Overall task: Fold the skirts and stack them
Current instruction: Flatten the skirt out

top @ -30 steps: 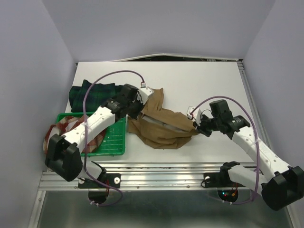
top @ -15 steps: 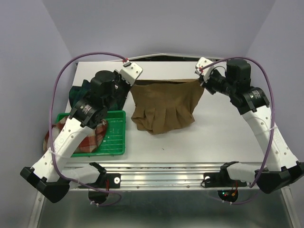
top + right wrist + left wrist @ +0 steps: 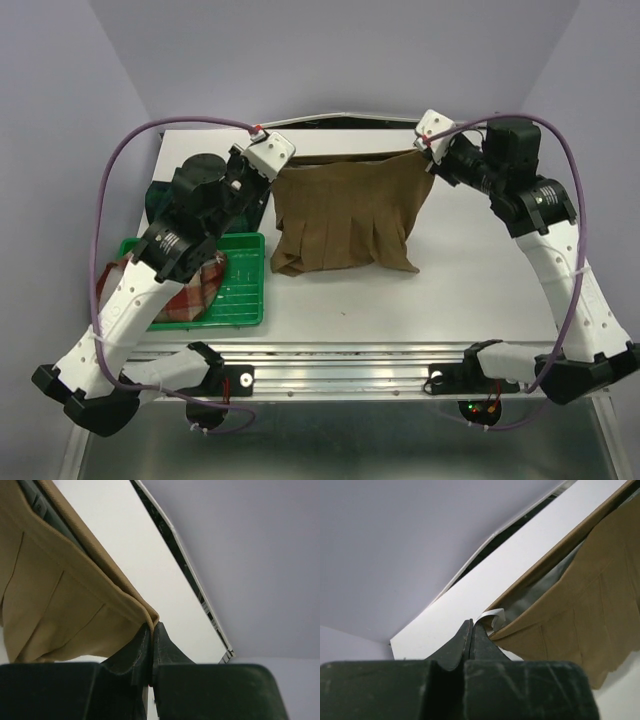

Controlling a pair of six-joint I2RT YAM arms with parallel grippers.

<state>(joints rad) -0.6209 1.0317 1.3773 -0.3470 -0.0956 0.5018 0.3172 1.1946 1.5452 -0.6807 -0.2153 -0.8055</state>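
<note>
Step in hand: spreading the tan pleated skirt [image 3: 345, 225] flat before the fold.

- Left fingers [image 3: 462, 640] are pinched fully together on the left waistband corner, with a white label curling out just beside the tips.
- Right fingers [image 3: 142, 645] are likewise clamped tight on the right corner, the band edge folded over at the pinch.
- The skirt hangs stretched between the two arms over the far middle of the surface [image 3: 450, 290]. The waistband is taut and roughly level and the pleats fall toward the near side. The hem looks to be resting on the surface, but I can't confirm contact.
- The tartan skirt [image 3: 158, 205] is folded at far left, mostly hidden behind the left arm.
- The plaid skirt [image 3: 195, 290] lies in a heap across the green tray [image 3: 245, 290], spilling over its left rim.

My read is that only the tartan skirt is folded so far, so the task is partly done.

The next move calls for lowering both corners together at matched height, keeping tension so the pleats don't bunch. Let go only once the waistband lies flat, then regrasp for the fold.
</note>
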